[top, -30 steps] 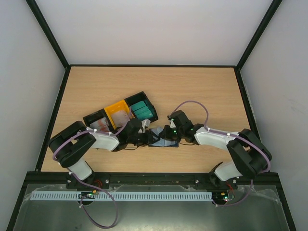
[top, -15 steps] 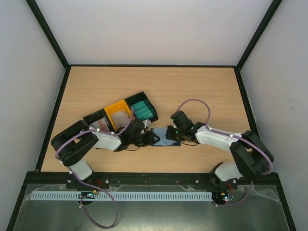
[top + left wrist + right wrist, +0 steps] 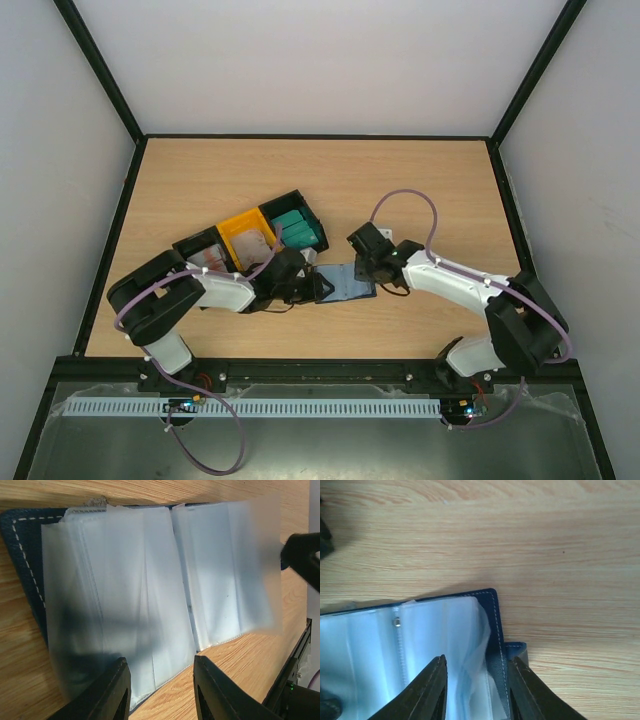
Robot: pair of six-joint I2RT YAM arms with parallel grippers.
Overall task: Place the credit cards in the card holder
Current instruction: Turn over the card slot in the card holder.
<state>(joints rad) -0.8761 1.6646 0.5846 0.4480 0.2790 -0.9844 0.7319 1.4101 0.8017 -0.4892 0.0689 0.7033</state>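
The card holder [image 3: 345, 283] lies open on the table between both arms, navy cover down and clear sleeves [image 3: 150, 580] up. My left gripper [image 3: 312, 285] hovers open at its left end, fingers [image 3: 107, 690] apart over the sleeve edge with nothing clamped. At the right end my right gripper [image 3: 372, 268] is open too. Its fingertips [image 3: 520, 690] straddle the stitched cover edge [image 3: 495, 625] and loose sleeves, beside the snap tab [image 3: 517, 647]. The credit cards sit in the tray: teal ones [image 3: 298, 230], whitish ones [image 3: 253, 245], red-marked ones [image 3: 212, 258].
The black-and-yellow three-compartment tray [image 3: 285, 202] stands slanted just behind my left arm, close to the holder's left end. Bare wood stretches behind and to the right of the holder [image 3: 440, 190]. A black frame borders the table edges.
My right gripper has gone from shut to open, letting go of the holder's cover, and has drawn back a little. The holder has shifted slightly to the right, still lying open.
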